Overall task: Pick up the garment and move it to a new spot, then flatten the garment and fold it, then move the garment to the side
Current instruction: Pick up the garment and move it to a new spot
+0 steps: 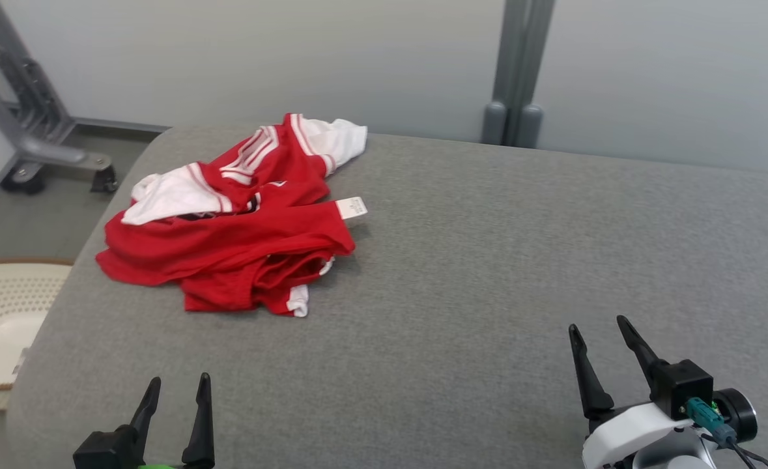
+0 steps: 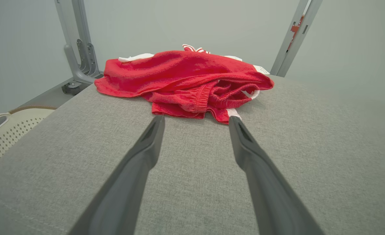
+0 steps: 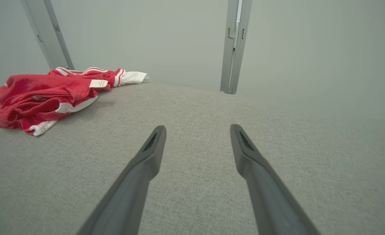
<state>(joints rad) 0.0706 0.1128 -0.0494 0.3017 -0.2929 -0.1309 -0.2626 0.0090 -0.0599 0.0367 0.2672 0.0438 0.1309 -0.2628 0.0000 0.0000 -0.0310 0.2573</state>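
Observation:
A crumpled red garment (image 1: 240,221) with white sleeves, white stripes and a white tag lies bunched at the far left of the grey padded table (image 1: 488,260). My left gripper (image 1: 178,381) hovers open near the table's front left, a short way before the garment, with nothing between its fingers. In the left wrist view the garment (image 2: 185,81) lies just beyond the open left gripper (image 2: 195,120). My right gripper (image 1: 598,326) stands open at the front right, well apart from the cloth. The right wrist view has the garment (image 3: 48,94) at far left and the right gripper (image 3: 197,129) over bare fabric.
A cream perforated basket (image 1: 6,319) sits on the floor left of the table. A grey wheeled stand (image 1: 32,130) is at the back left, and a grey post (image 1: 517,78) rises behind the table's far edge. Bare grey surface spreads across the table's middle and right.

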